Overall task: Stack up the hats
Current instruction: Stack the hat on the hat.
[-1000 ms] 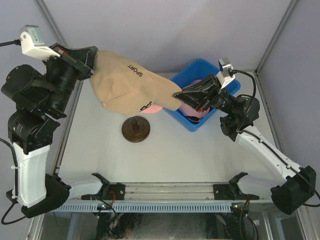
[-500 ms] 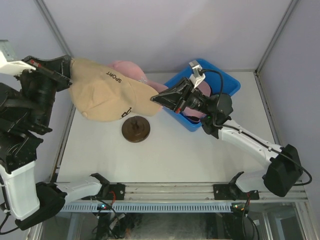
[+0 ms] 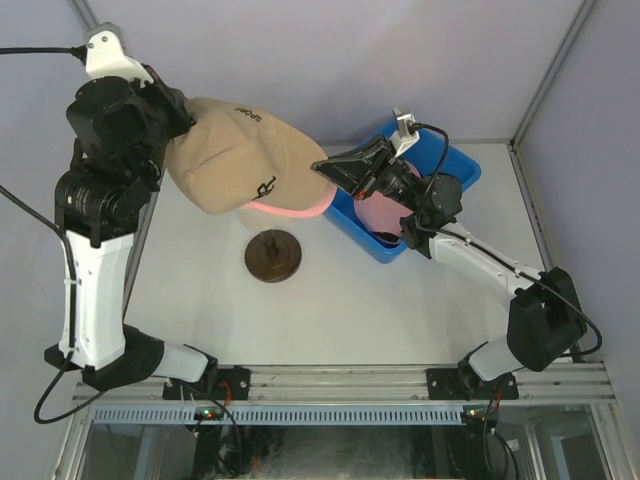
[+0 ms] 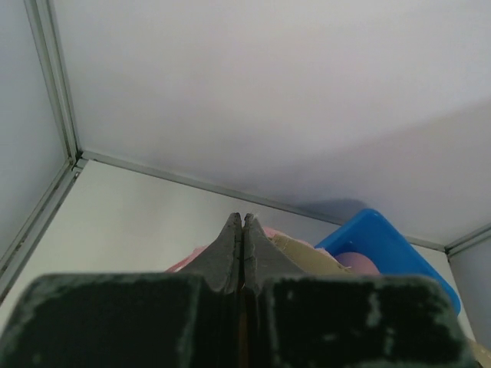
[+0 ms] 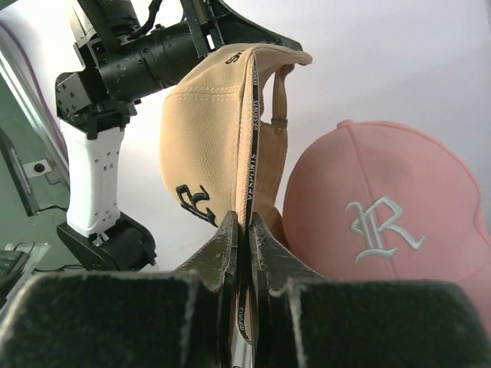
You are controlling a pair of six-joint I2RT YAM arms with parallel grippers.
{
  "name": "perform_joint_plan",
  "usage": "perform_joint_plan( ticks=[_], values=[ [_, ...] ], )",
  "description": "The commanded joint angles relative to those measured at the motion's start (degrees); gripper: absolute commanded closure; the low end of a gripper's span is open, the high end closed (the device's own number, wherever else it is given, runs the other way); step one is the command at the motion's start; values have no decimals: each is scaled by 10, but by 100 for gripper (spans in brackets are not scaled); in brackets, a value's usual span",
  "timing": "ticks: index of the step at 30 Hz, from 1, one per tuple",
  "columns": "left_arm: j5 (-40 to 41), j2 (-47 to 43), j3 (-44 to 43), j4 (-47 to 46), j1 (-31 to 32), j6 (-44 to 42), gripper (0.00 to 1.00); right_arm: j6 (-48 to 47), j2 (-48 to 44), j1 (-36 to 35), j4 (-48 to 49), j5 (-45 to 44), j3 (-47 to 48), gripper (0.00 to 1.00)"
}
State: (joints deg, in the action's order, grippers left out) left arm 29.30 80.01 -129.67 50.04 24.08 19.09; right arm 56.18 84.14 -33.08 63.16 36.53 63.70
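We see the tan hat (image 3: pixel 250 160) spanning left to right over the desk (image 3: pixel 330 300), brim rightward. Left gripper (image 4: pixel 242 230) and right gripper (image 5: pixel 244 230) clamp tight on its ends.

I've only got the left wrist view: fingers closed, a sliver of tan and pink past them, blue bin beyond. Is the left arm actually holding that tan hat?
Observer: It looks so. In the top view the tan hat hangs in the air, one end at the left gripper and the other at the right gripper.
Operator: Is the right one really gripping it?
Observer: Yes. The right wrist view shows its fingers shut on the hat's edge band.
Operator: And the pink?
Observer: That is a pink hat with a white R on its front, right next to the tan one.
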Motion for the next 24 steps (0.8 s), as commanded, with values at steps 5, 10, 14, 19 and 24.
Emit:
perform_joint_plan(
  ticks=[5,10,14,19,24],
  values=[
    [-32,14,-23,-10,-36,19,99,-12,36,39,70,-12,15,100],
    [-41,24,-5,-17,-56,29,99,-12,66,58,102,-14,13,100],
    [-45,33,7,-24,-68,35,99,-12,83,70,121,-18,12,100],
    [-48,49,12,-27,-82,42,99,-12,96,92,135,-27,13,100],
    [-49,62,21,-29,-95,48,99,-12,112,103,135,-27,27,100]
  ],
)
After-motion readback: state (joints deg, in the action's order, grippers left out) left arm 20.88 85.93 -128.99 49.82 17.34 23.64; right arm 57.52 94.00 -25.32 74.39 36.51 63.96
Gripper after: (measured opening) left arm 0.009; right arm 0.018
